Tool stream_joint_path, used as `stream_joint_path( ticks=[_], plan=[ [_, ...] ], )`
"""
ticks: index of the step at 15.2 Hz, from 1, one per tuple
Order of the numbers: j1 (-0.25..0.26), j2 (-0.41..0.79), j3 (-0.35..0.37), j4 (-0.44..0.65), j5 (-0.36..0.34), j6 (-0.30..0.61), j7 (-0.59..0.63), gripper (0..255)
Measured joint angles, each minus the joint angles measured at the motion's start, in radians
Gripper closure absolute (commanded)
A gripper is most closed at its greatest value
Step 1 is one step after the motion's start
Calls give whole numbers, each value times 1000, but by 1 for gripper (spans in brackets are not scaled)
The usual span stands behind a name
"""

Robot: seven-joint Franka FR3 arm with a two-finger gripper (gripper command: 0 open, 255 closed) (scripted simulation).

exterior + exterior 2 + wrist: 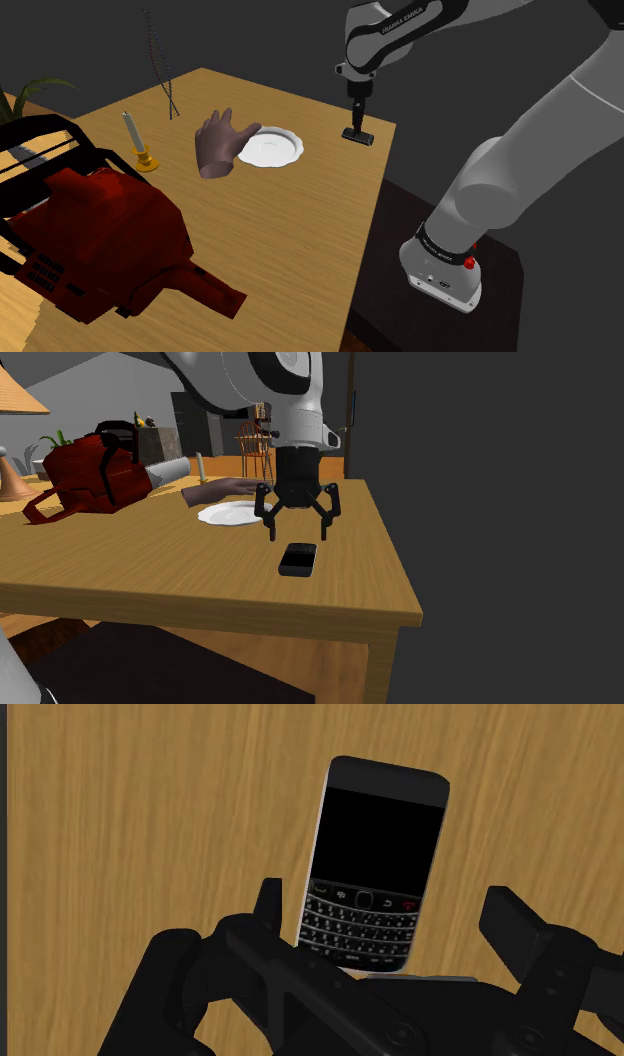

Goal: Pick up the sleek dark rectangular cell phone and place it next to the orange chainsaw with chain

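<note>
Since the phone lies flat and face up on the table, near the corner closest to the arm's stand, the gripper hangs straight above it, pointing down. The jaws are spread wide, one finger to each side of the phone's keypad end, and neither touches it. In the wrist view the phone runs away from the hand between the two fingers, so they look lined up to close across its narrow width, the easier way to pinch so thin a slab. By my reading the step in hand is the descent before the grasp: the fingertips need to reach the tabletop on both sides before closing, and a shallow grip could let the phone slip out. Just past the phone sits a white plate, with a model hand lying at its rim and a candle in a yellow holder beyond. The red chainsaw lies well apart at the table's other end, so a long carry across these things remains.
</note>
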Motion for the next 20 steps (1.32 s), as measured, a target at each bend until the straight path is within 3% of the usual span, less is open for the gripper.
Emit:
stream_joint_path(
  ticks=[6,12,13,20],
  plan=[
    [-6,48,-14,-46,-6,95,-5,0],
    [-7,49,-16,-52,-7,102,-5,0],
    [-7,49,-16,-52,-7,102,-5,255],
    [-8,48,-16,-49,-8,102,-6,255]
  ],
)
